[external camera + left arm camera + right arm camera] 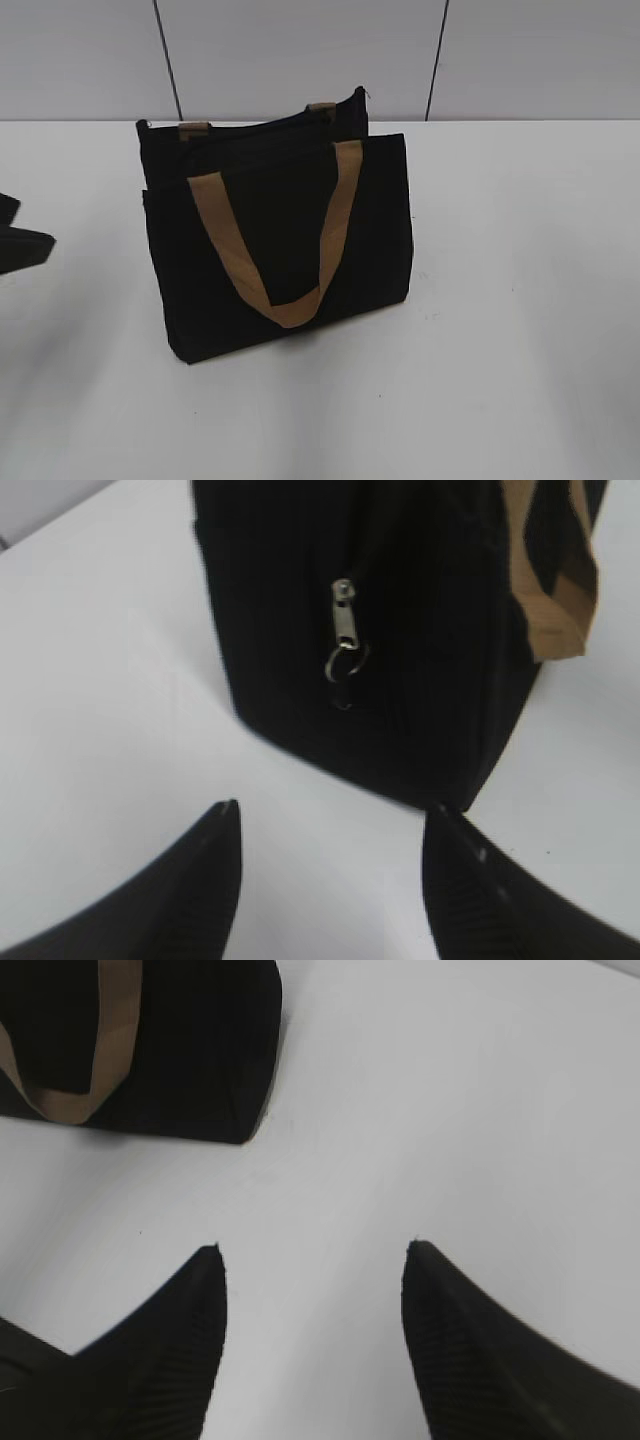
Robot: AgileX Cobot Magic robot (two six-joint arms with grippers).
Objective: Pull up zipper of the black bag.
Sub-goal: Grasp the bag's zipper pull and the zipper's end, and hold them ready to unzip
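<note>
The black bag (280,240) stands upright on the white table (520,350), a little left of the middle, with one tan handle (275,240) hanging down its front face. The left gripper (330,825) hovers well above the table facing the bag's narrow end, its fingers (200,880) spread wide apart with nothing between them. Straight ahead of it, on that end panel, sits the zipper (345,630), its small metal slider with a wire ring dangling below. The right gripper (312,1260) is also spread open and empty, over bare table near the bag's other corner, well apart from the fabric.

The step in hand looks like the approach to the slider, and nothing is gripped yet. To do it well, I would bring the left gripper forward level with the metal piece, centre it between the pads, and close on the metal tab itself rather than the thin ring, which would likely slip. The soft bag will probably shift when pulled, so the right gripper should press or hold the far side first. Then pull steadily along the zip track, not away from it.
</note>
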